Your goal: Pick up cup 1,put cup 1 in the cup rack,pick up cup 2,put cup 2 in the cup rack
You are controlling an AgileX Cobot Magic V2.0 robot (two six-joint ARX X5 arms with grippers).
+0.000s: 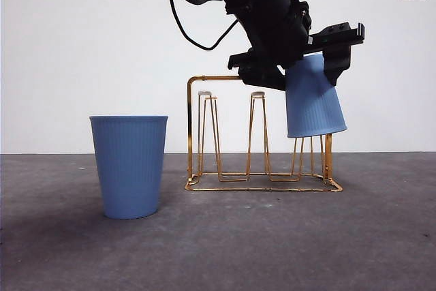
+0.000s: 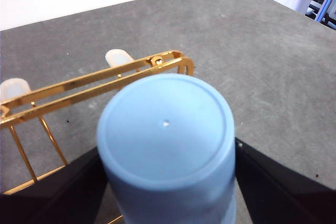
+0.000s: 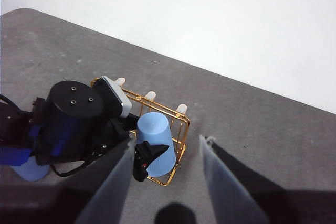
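1. The left end effector [image 1: 310, 59] grips cup 1 [image 1: 313, 100], one black jaw on each side of it, bottom up and tilted
2. Cup 1 [image 2: 167, 145] hangs over one end of the rack [image 1: 262, 138], its open rim around the top of the end prongs, well clear of the rack's base
3. The rack [image 2: 94, 85] is gold wire with pale-tipped prongs [image 1: 205, 93]; two pairs stand bare beside the held cup
4. Cup 2 [image 1: 129, 165] stands upright on the counter [image 1: 272, 243], mouth up, just beside the rack's other end and apart from it
5. The right end effector [image 3: 165, 182] hangs high above the counter with its jaws spread and nothing between them; in its view, cup 1 [image 3: 156, 142] sits at the rack [image 3: 176, 116] end farthest from cup 2
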